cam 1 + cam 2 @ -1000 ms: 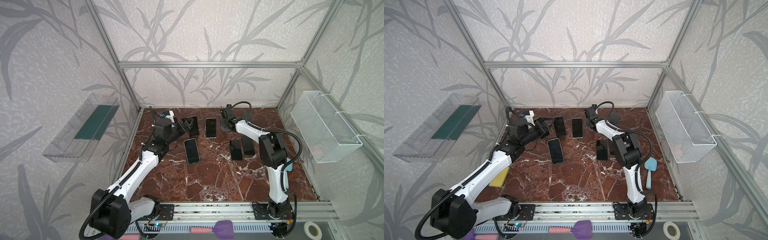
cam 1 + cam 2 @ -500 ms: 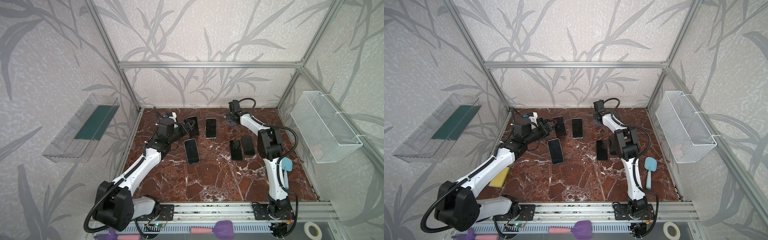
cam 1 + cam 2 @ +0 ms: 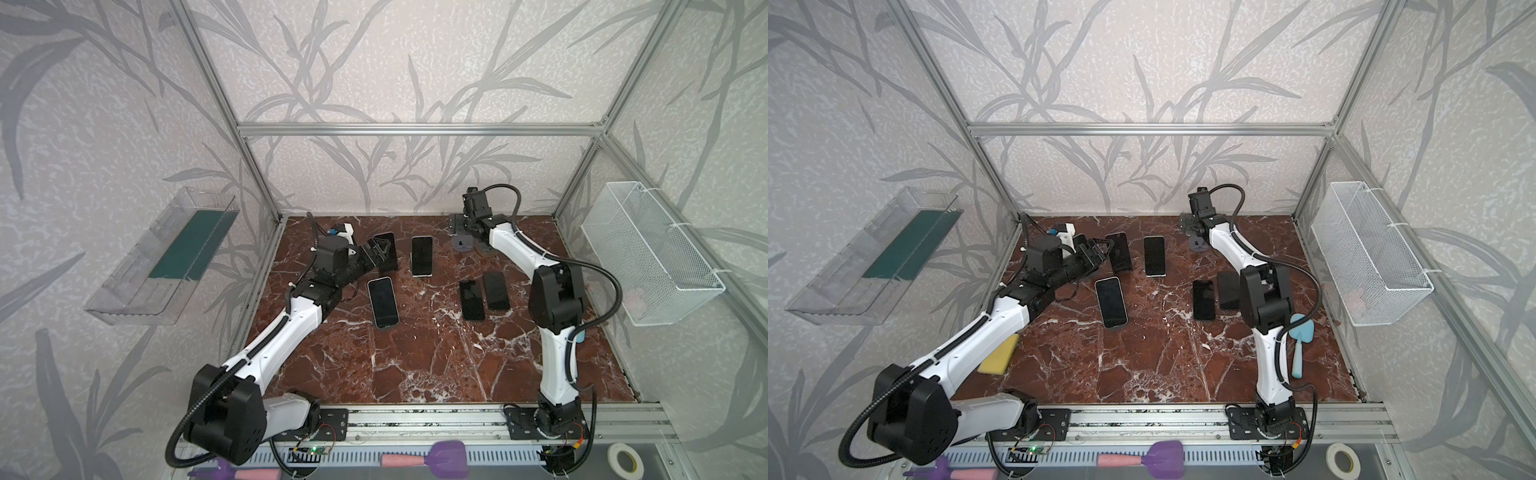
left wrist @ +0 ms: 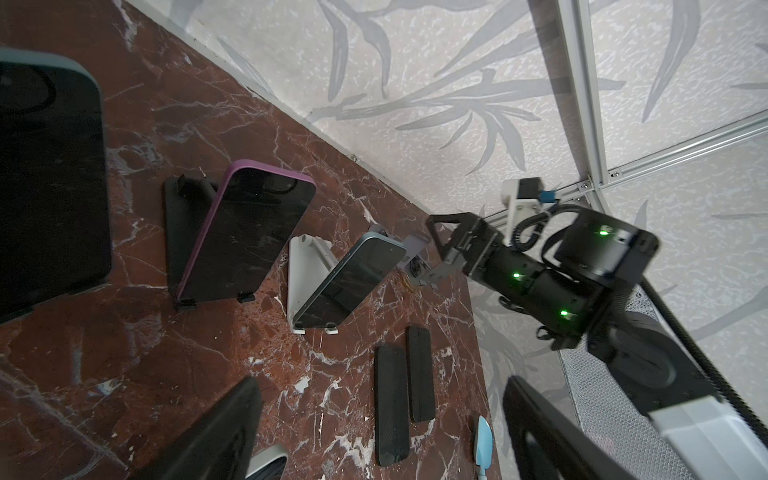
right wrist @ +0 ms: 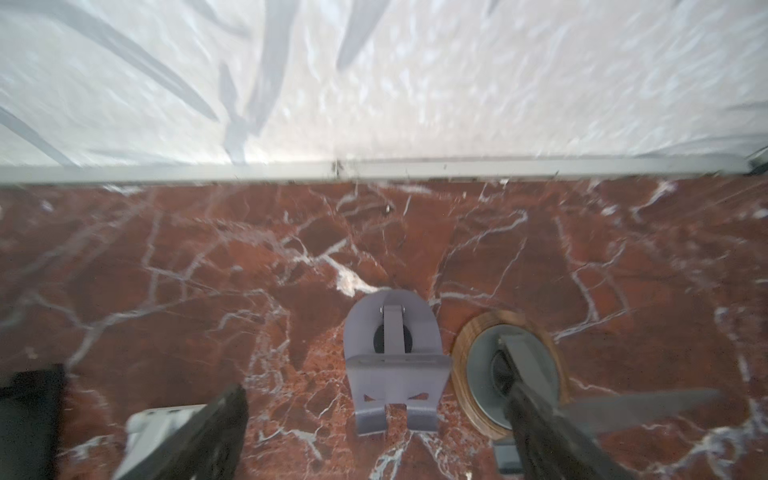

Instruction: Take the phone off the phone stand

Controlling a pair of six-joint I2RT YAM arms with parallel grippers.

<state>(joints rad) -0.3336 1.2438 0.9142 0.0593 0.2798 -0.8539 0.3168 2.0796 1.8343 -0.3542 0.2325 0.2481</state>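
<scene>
right wrist: right hand (image 5: 374, 395) spread wide, grey phone stand (image 5: 392, 357) ahead

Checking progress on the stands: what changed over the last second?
The right gripper drew back toward the far wall and opened by the empty grey stand. The left gripper edged closer to the phone on the black stand. The grey stand moved a little to the right too.

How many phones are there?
6. On stands: purple phone, blue phone, front phone. Lying flat, side by side: left flat phone, right flat phone. One more is partly hidden behind the left gripper.
</scene>
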